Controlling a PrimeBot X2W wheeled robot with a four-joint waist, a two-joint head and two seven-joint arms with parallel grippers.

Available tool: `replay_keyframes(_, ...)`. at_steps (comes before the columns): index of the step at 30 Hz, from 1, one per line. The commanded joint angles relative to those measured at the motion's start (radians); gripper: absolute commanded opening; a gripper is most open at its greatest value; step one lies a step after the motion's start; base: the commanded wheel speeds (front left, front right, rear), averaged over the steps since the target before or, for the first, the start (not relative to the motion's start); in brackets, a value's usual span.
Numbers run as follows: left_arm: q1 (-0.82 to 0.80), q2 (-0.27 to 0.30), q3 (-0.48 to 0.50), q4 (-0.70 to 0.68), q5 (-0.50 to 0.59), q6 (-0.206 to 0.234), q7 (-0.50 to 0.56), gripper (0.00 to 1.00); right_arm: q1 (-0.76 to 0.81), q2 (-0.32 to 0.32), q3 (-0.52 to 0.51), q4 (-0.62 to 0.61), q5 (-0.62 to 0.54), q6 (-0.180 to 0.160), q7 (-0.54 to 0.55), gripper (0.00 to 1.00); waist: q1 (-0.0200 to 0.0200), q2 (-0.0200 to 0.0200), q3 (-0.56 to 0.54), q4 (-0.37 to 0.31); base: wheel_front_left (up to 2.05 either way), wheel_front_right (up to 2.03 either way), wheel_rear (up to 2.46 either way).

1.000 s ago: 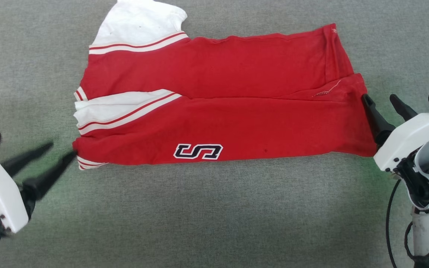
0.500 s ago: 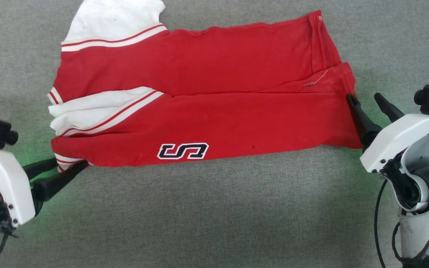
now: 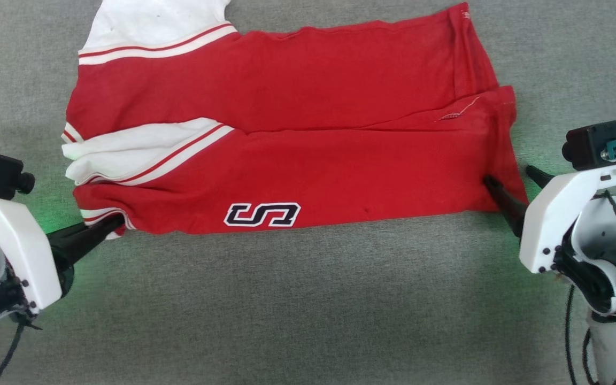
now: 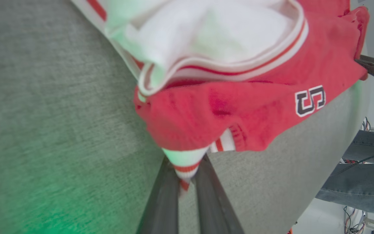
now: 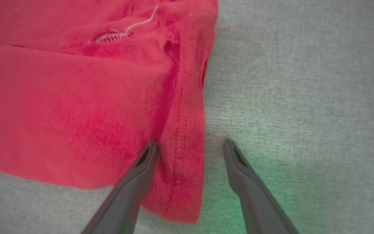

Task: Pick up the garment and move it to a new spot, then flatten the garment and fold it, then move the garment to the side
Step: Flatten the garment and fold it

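The garment (image 3: 297, 133), a red T-shirt with white sleeve ends and a dark letter on it, lies folded lengthwise on grey cloth. My left gripper (image 3: 115, 224) is shut on the garment's near left corner; in the left wrist view the striped trim (image 4: 187, 165) is pinched between the two fingers of that gripper (image 4: 187, 180). My right gripper (image 3: 508, 179) stands open at the garment's near right corner. In the right wrist view the right gripper (image 5: 190, 144) straddles the hem (image 5: 183, 143), one finger on the red fabric, the other on the grey surface.
A grey fabric surface (image 3: 308, 310) spreads all around the garment, with free room toward the near edge. A person's leg in jeans (image 4: 362, 182) and some cables show beyond the table's edge in the left wrist view.
My left gripper has closed on the garment's near left corner. My right gripper has slid toward the near right corner and stays open. The head camera shifted slightly.
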State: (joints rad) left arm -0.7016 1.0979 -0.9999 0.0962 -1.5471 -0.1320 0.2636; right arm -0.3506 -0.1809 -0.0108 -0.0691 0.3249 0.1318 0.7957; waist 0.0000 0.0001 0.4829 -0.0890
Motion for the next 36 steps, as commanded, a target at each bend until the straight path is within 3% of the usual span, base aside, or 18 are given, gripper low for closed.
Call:
replay_keyframes(1, 0.01, -0.029, -0.024, -0.013, 0.012, 0.003, 0.0, 0.0, 0.009, -0.015, 0.014, -0.013, -0.018, -0.002, 0.047, 1.0, 0.0, -0.0001, 0.005, 0.006, 0.0, 0.0, 0.0)
replay_keyframes(5, 0.013, -0.029, -0.028, -0.035, 0.017, 0.003, -0.024, 0.0, -0.019, -0.003, 0.061, -0.014, -0.03, -0.001, 0.113, 1.0, 0.0, -0.0001, 0.015, 0.015, 0.0, 0.0, 0.0)
replay_keyframes(6, 0.012, -0.029, -0.03, -0.038, 0.021, 0.003, -0.028, 0.0, -0.022, -0.003, 0.075, 0.0, -0.034, -0.001, 0.13, 0.84, 0.0, -0.0001, 0.017, 0.018, 0.0, 0.0, 0.0)
replay_keyframes(8, 0.013, -0.03, -0.032, -0.041, 0.022, 0.003, -0.042, 0.0, -0.028, -0.001, 0.093, 0.026, -0.038, -0.001, 0.156, 0.0, 0.0, -0.0001, 0.016, 0.025, 0.0, 0.0, 0.0)
replay_keyframes(16, 0.061, -0.002, -0.053, -0.089, 0.028, 0.003, -0.106, 0.0, 0.002, -0.037, 0.075, 0.026, -0.006, -0.001, 0.18, 0.0, 0.0, -0.0001, -0.024, 0.049, 0.0, 0.0, 0.0)
replay_keyframes(25, 0.187, 0.092, -0.108, -0.213, 0.046, 0.003, -0.251, 0.0, 0.154, -0.102, 0.002, -0.157, 0.051, -0.001, 0.276, 0.0, 0.0, -0.0001, -0.063, 0.068, 0.0, 0.0, 0.0)
replay_keyframes(30, 0.227, 0.108, -0.132, -0.243, 0.052, 0.003, -0.318, 0.0, 0.231, -0.103, -0.037, -0.235, 0.066, -0.002, 0.285, 0.0, 0.0, -0.0001, -0.068, 0.077, 0.0, 0.0, 0.0)
replay_keyframes(31, 0.231, 0.103, -0.134, -0.242, 0.05, 0.003, -0.331, 0.02, 0.234, -0.098, -0.043, -0.243, 0.063, -0.002, 0.268, 0.35, 0.0, -0.0001, -0.069, 0.077, 0.0, 0.0, 0.0)
replay_keyframes(32, 0.232, 0.098, -0.134, -0.24, 0.049, 0.003, -0.345, 0.17, 0.232, -0.092, -0.052, -0.247, 0.054, -0.002, 0.242, 1.0, 0.0, -0.0001, -0.071, 0.078, 0.0, 0.0, 0.0)
replay_keyframes(33, 0.23, 0.094, -0.132, -0.234, 0.048, 0.003, -0.36, 0.44, 0.226, -0.081, -0.061, -0.248, 0.042, -0.002, 0.211, 1.0, 0.0, -0.0001, -0.072, 0.078, 0.0, 0.0, 0.0)
replay_keyframes(34, 0.229, 0.09, -0.13, -0.229, 0.044, 0.003, -0.372, 0.79, 0.223, -0.072, -0.068, -0.244, 0.031, -0.002, 0.184, 1.0, 0.0, -0.0001, -0.073, 0.079, 0.0, 0.0, 0.0)
replay_keyframes(35, 0.227, 0.089, -0.131, -0.228, 0.047, 0.003, -0.38, 1.0, 0.223, -0.065, -0.067, -0.241, 0.022, -0.001, 0.157, 1.0, 0.0, -0.0001, -0.076, 0.078, 0.0, 0.0, 0.0)
replay_keyframes(36, 0.225, 0.091, -0.13, -0.228, 0.047, 0.003, -0.391, 1.0, 0.222, -0.056, -0.067, -0.239, 0.014, -0.001, 0.127, 1.0, 0.0, -0.0001, -0.077, 0.076, 0.0, 0.0, 0.0)
